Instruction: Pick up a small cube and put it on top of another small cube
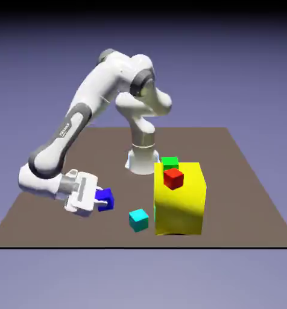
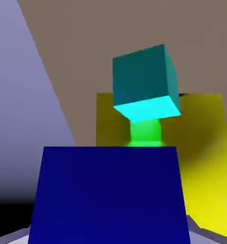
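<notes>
gripper (image 1: 101,199): fingers drawn in tight on the small dark blue cube (image 1: 106,198), which sits clamped between them at the exterior view's left, near the table's (image 1: 242,181) front edge, apparently a little above the surface though the gap is hard to judge. same cube in the hand view (image 2: 108,195): fills the lower half, large, plain-faced, hiding both fingers; only pale grey slivers show at the bottom corners. cyan cube (image 1: 138,219): on the table just to the exterior view's right of the held cube, apart from it, close beside the yellow block's lower corner; in the hand view (image 2: 145,83) it shows beyond the blue cube. big yellow block (image 1: 180,199): on the table right of centre; in the hand view (image 2: 206,157) cut off by the frame's right edge and partly covered by the cyan and blue cubes. red cube (image 1: 173,178): seen against the block's upper part; whether it rests on top or sits in front cannot be told. green cube (image 1: 169,162): at the block's far top corner, partly hidden behind the red one; in the hand view (image 2: 145,132) only a small patch shows between cyan and blue. arm (image 1: 91,96): white, rising from its base, bent over at a high elbow and sloping down to the exterior view's left; hand lying nearly level, fingers pointing toward the cyan cube and yellow block.
</notes>
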Available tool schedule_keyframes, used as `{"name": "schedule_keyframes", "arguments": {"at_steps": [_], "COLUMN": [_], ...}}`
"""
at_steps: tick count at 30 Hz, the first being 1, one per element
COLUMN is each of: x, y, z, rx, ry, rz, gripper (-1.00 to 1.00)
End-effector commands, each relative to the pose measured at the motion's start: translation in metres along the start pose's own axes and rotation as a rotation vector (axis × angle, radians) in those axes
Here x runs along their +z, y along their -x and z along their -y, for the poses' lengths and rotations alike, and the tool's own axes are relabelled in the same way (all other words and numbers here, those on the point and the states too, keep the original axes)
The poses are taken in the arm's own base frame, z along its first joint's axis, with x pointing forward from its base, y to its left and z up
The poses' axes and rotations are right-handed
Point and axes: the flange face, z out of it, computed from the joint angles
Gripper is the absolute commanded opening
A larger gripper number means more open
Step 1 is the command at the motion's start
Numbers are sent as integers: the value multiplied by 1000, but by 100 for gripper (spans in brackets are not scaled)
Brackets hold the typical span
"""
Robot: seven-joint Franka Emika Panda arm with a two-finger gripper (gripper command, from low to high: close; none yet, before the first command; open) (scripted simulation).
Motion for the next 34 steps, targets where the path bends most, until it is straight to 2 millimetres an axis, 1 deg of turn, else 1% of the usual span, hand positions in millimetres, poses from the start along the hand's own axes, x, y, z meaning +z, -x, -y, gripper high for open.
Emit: {"name": "schedule_keyframes", "arguments": {"at_steps": [1,5,10,13,16,17,18,21,22,28,29,30,33,34], "x": [7,33,67,88,109,112,112,154,164,164,164,164,123,112], "y": [11,54,104,129,150,152,152,126,119,119,119,119,146,152], "z": [-7,-42,-94,-128,-164,-168,-168,-157,-155,-155,-155,-155,-165,-168], "rx": [-8,-44,-95,-124,-152,-155,-155,-156,-155,-155,-155,-155,-156,-155], "ry": [15,59,82,75,50,46,46,46,46,46,46,46,46,46], "rz": [-11,-72,-190,-281,-383,-397,-397,-396,-397,-397,-397,-397,-396,-397], "gripper": [-100,-100,-100,-100,-100,-100,-100,-100,-100,-100,100,100,100,100]}}
